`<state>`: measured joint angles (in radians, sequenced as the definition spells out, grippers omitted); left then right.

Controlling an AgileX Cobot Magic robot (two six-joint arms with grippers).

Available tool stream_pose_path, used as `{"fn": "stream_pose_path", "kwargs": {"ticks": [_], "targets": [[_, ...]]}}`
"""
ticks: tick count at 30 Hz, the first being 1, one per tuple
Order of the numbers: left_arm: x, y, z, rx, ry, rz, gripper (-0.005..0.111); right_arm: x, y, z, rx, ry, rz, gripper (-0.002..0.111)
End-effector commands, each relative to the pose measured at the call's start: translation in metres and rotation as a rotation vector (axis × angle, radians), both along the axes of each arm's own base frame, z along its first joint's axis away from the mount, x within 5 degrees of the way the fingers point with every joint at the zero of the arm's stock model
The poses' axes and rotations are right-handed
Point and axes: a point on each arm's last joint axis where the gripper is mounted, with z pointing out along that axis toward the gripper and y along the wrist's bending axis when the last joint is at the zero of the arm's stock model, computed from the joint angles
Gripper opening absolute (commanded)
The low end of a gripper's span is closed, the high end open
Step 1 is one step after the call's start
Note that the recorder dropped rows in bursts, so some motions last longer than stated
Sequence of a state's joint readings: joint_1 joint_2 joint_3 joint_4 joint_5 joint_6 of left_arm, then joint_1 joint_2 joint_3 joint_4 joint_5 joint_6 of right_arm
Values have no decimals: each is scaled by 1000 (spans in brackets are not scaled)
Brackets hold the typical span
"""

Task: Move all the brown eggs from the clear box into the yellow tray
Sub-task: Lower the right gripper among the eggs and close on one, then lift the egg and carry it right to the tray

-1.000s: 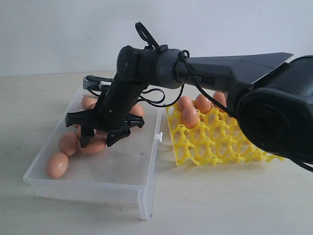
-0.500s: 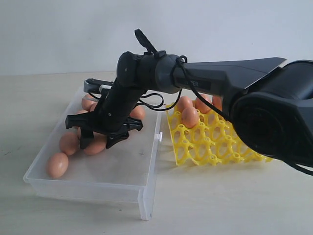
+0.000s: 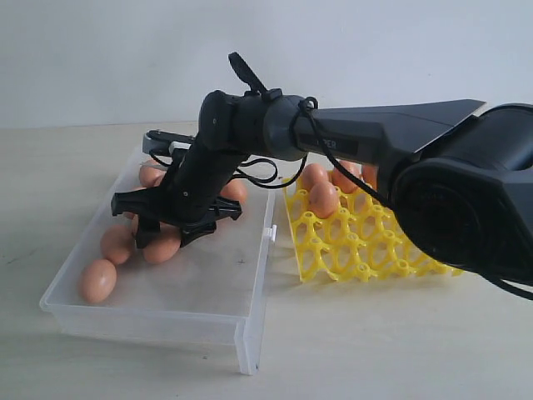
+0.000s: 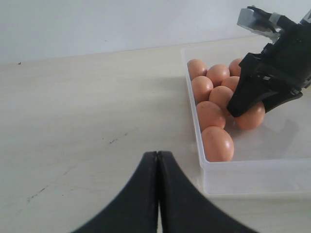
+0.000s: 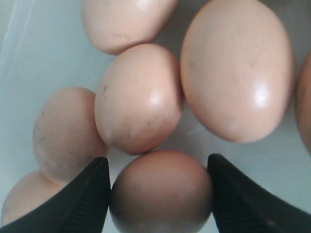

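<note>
The right gripper reaches across into the box, where the loose eggs crowd one end, to take one for the tray. Its jaws flank one egg, seemingly touching, though grip is unclear. The left gripper hangs closed outside.

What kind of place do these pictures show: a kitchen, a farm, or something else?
Most likely a robot test bench, not a kitchen. A bare pale table stands before a blank white wall, holding only a clear box of brown eggs and a yellow tray.
</note>
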<state>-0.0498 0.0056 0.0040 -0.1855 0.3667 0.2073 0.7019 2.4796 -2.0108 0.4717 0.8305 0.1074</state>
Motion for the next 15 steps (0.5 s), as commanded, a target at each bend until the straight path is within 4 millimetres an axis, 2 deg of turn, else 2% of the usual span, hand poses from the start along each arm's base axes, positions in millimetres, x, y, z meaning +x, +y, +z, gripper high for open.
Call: {"fn": "stream_pose_path", "kwargs": {"ticks": [1, 4, 5, 6, 7, 11, 15], "targets": [[0, 0, 2, -2, -19, 3, 0, 2, -1, -7, -19, -19, 12, 37], [0, 0, 2, -2, -19, 3, 0, 2, -1, -7, -26, -35, 36, 31], [0, 0, 2, -2, -19, 3, 0, 2, -2, -7, -29, -48, 63, 25], [0, 0, 2, -2, -19, 3, 0, 2, -2, -5, -32, -73, 105, 8], [0, 0, 2, -2, -19, 3, 0, 2, -2, -2, -30, -84, 118, 0], [0, 0, 2, -2, -19, 3, 0, 3, -2, 19, -10, -144, 135, 0], [0, 0, 2, -2, -19, 3, 0, 0, -3, 55, -20, -243, 178, 0]]}}
